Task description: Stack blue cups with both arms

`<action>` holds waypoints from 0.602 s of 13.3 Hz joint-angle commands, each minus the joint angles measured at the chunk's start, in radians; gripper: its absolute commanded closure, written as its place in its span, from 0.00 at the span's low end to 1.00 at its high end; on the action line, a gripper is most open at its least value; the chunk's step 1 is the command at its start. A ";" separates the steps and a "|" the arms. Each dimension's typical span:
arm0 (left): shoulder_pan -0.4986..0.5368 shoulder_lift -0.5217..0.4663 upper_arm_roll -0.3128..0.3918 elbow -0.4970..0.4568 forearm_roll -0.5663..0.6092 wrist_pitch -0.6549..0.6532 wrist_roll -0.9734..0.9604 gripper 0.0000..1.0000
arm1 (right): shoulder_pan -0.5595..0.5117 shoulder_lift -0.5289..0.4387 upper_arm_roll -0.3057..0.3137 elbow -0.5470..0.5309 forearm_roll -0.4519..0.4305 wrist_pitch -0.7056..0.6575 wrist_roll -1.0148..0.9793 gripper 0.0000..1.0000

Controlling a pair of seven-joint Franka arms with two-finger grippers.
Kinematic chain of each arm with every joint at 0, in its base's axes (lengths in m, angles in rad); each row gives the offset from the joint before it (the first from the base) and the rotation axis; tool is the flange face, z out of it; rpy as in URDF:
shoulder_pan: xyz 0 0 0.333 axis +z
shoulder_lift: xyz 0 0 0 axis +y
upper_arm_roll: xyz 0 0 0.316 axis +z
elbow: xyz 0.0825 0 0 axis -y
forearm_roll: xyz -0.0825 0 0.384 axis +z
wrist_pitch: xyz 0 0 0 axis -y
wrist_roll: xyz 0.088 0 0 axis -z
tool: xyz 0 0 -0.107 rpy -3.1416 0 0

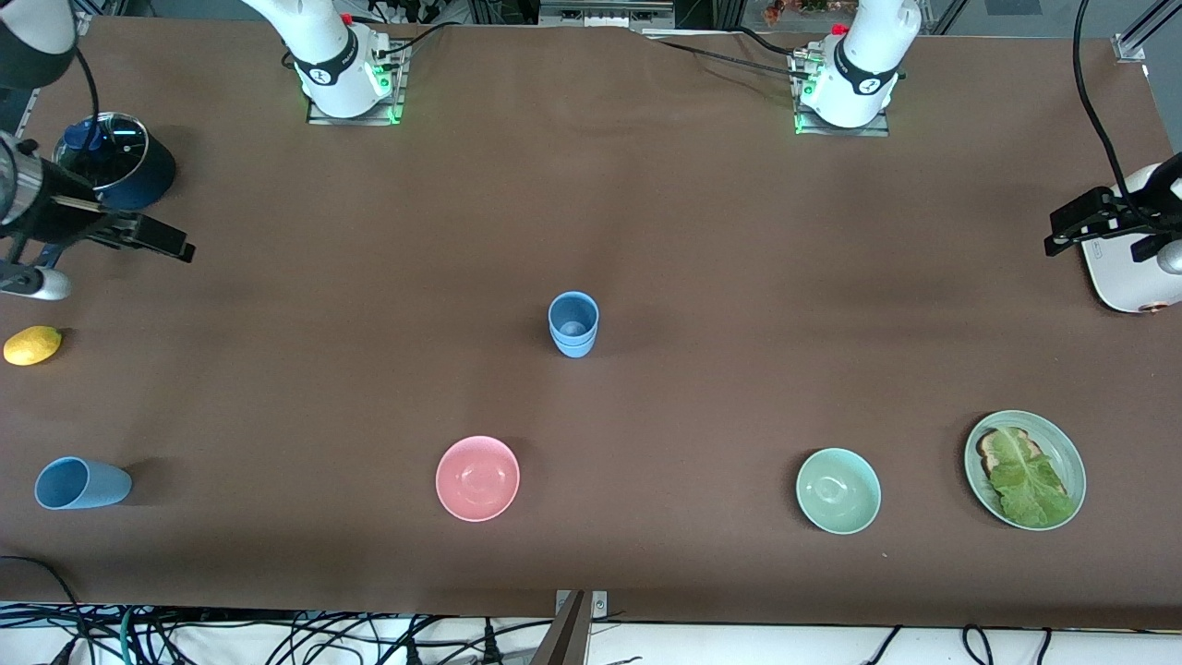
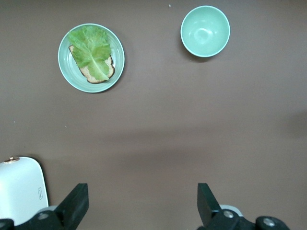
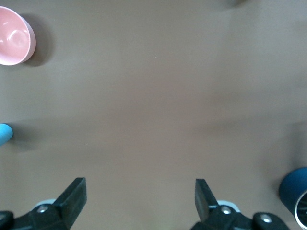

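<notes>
End effectors (image 2: 140, 206) (image 3: 139, 203) raised, spread, empty

The brown table (image 1: 646, 231) is carrying stacked blue cups (image 1: 573, 324), a tipped blue cup (image 1: 81, 483), pink bowl (image 1: 477, 477), mint bowl (image 1: 838, 490), lettuce plate (image 1: 1024, 469), lemon (image 1: 32, 345).

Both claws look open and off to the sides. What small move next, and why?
Probably swing the right claw toward the blue cup on its side, nearest that arm's end. The cup stack at the table's centre already stands upright, one cup in another. The left claw waits open by a white appliance.
</notes>
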 commanded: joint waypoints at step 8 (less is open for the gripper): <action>-0.001 -0.002 -0.012 0.008 -0.023 -0.027 0.020 0.00 | -0.087 -0.069 0.149 -0.023 -0.076 -0.040 0.000 0.00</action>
